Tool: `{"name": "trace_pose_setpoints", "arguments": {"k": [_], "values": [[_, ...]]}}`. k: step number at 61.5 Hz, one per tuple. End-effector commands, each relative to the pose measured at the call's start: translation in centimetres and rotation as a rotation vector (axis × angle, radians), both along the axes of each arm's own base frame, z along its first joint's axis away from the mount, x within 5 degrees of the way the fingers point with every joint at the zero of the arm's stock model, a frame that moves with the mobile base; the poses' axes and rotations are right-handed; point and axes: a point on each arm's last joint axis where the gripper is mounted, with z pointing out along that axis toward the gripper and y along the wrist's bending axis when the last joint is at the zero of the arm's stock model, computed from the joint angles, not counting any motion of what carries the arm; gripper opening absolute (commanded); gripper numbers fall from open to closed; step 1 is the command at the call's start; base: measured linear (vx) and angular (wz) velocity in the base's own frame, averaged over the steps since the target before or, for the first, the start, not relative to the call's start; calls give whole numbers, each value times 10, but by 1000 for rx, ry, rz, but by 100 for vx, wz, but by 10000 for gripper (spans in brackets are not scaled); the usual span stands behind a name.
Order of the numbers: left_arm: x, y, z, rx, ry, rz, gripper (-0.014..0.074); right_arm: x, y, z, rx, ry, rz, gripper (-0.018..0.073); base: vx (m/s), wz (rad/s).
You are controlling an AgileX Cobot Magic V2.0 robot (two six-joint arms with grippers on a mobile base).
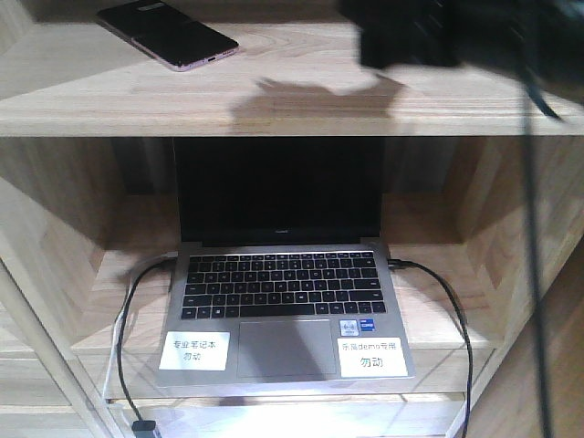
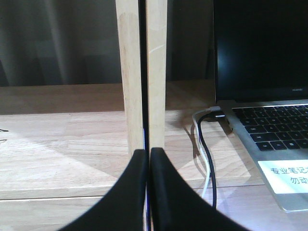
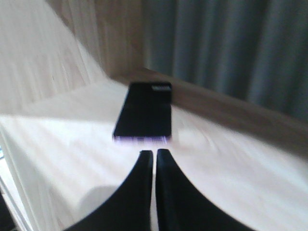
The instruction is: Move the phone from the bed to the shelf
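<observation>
One phone lies flat on the top board of the shelf, toward the 10 o'clock corner of the front view, its pinkish edge facing the camera. Nothing grips it. In the right wrist view the same phone sits at 12 o'clock from the right gripper, just ahead of the fingertips and apart from them; that picture is blurred. The right claw's two black fingers stand pressed almost together with only a thin slit between, holding nothing. In the front view this arm shows as a dark blurred mass at 1 o'clock, above the board.

On the lower board a grey laptop stands open with a dark screen, two white labels on its palm rest and a black cable plugged in at each side.

In the left wrist view the left gripper is likewise closed and empty, fingers touching, pointed at two upright wooden posts, with the laptop at 3 o'clock.
</observation>
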Motion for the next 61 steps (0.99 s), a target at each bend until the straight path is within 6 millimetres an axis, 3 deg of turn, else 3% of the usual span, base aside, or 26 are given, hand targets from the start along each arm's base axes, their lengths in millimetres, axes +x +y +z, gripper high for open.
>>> {"name": "trace_pose_setpoints", "arguments": {"k": [1,39,49,61], "values": [[1,1,6,-11,-75,7,1,-26,-18,8,57,-73,-62,-9,0,0],[1,1,6,-11,-75,7,1,-150,-73,-56,128,-145,-70,-8,0,0],[1,1,6,-11,-75,7,1,-172,-82,-73,145,-178,-68,-8,0,0],[1,1,6,-11,-75,7,1,-181,-86,-88,153,-183,-68,-8,0,0]]}}
